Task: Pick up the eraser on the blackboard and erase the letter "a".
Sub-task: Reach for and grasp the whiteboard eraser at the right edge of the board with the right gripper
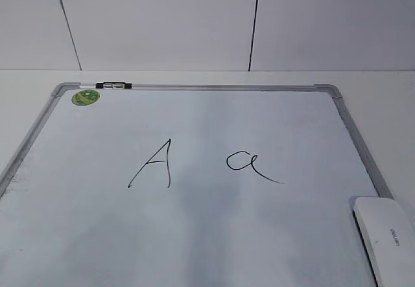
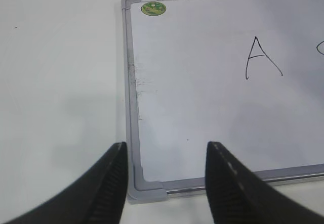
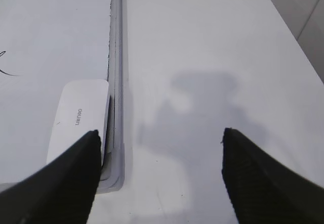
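Tabletop (image 1: 382, 99) carries the blackboard (image 1: 194, 235), with the letter "a" (image 1: 249, 164) right of centre and the eraser (image 1: 386, 235) lying untouched at its near right corner. The right gripper (image 3: 159, 173) should shift left until the eraser sits between its fingers (image 3: 61, 183). Both it and the left gripper (image 2: 164, 183) are spread wide, empty.

I saw a white rounded plastic eraser (image 1: 384, 234) with grey lettering, thin black marker letters, a round green sticker (image 1: 85, 96), and a silver-grey framed white board (image 1: 347, 120).
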You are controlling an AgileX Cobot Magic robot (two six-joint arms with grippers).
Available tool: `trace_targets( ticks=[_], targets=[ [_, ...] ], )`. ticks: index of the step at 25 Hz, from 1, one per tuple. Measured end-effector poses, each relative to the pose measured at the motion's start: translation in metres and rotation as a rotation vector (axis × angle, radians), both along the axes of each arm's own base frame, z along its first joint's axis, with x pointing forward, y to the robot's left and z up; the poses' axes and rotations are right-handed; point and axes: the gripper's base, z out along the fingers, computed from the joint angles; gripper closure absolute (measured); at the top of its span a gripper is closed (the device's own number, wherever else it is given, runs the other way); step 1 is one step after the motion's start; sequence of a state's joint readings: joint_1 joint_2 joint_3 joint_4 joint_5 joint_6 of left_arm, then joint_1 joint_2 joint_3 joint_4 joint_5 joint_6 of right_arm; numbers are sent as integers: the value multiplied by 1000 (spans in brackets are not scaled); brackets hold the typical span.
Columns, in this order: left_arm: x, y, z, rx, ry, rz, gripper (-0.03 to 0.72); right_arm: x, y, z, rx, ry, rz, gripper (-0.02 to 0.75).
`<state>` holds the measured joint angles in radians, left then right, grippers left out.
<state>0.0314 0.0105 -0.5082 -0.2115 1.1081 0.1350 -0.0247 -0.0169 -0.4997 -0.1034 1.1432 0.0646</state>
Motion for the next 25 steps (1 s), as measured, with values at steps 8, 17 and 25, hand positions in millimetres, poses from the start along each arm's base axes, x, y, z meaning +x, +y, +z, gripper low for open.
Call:
trace_targets(
  ticks=[8, 17, 25],
  targets=[
    [0, 0, 0, 0, 0, 0, 317, 0, 0, 0, 0, 0, 0, 146],
    [0, 0, 0, 0, 0, 0, 317, 0, 0, 0, 0, 0, 0, 146],
    [0, 0, 0, 0, 0, 0, 317, 0, 0, 0, 0, 0, 0, 146]
  ],
)
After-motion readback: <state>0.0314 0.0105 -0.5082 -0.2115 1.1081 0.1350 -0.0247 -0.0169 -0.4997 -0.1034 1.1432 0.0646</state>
